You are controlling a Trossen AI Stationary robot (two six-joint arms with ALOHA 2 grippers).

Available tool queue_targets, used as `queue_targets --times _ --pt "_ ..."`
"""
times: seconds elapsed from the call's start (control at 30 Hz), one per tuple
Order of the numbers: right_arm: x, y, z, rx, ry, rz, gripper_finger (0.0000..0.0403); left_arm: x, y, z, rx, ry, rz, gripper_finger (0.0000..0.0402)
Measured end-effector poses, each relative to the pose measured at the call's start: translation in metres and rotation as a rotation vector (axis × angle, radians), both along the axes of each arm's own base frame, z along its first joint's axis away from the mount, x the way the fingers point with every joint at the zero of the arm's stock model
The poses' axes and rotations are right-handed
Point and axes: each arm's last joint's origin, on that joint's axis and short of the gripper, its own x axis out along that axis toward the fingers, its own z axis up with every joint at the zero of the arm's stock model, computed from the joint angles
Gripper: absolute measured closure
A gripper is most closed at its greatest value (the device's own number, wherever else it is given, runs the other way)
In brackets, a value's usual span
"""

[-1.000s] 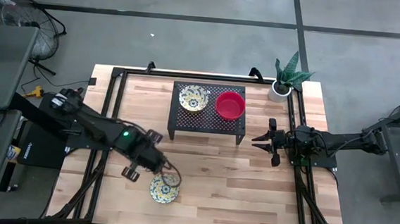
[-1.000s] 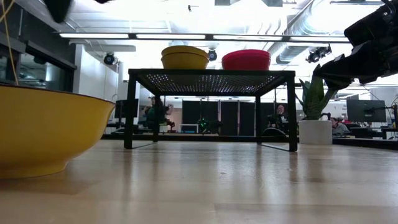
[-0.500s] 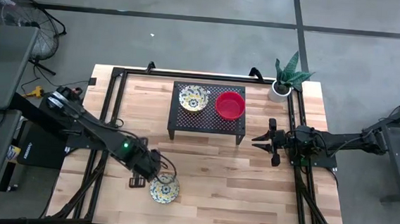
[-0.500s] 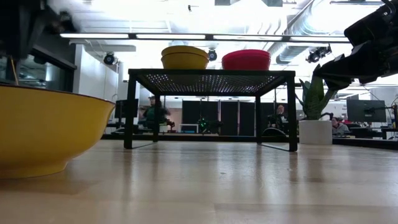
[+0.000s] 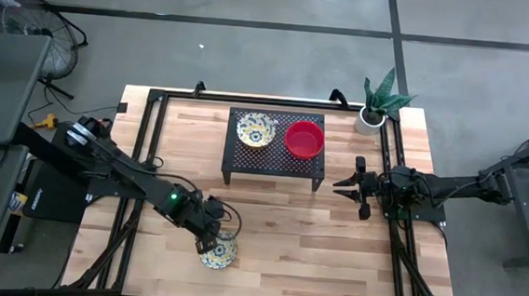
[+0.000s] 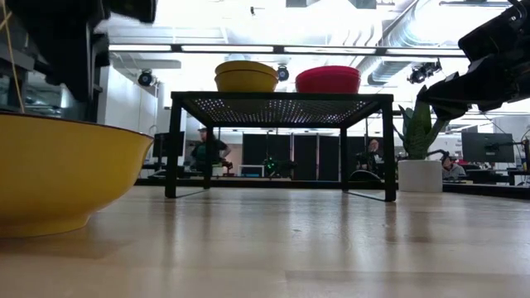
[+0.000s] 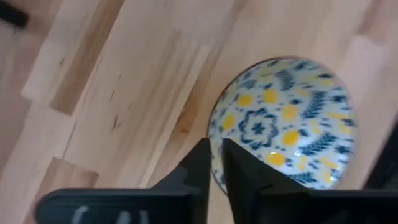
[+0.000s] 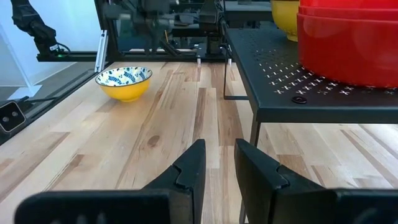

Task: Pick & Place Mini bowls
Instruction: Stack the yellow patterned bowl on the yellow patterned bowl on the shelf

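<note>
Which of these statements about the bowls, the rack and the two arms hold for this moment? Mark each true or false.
1. A patterned bowl sits on the wooden table near its front edge. True.
2. The left gripper is at that bowl's rim. True.
3. The black rack holds only red bowls. False: it holds a patterned bowl and a red bowl.
4. The right gripper grips a red bowl. False: it hangs beside the rack, holding nothing.
5. The plant pot stands on the rack. False: it stands on the table's back right corner.
</note>
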Motion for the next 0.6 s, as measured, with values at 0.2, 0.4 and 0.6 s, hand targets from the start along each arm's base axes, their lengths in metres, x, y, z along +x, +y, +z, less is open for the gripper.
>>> queue_targets --times 0.2,0.4,0.6 --pt "0.000 0.000 0.000 0.000 0.000 0.000 0.0329 0.006 0.007 -0.008 -0.061 0.065 0.053 0.0295" --pt "0.000 0.000 0.000 0.000 0.000 0.000 0.0329 0.020 0.012 -0.018 -0.119 0.110 0.046 0.0258" --pt "0.000 0.000 0.000 0.000 0.000 0.000 0.0329 0.028 0.006 -0.033 -0.147 0.145 -0.003 0.0257"
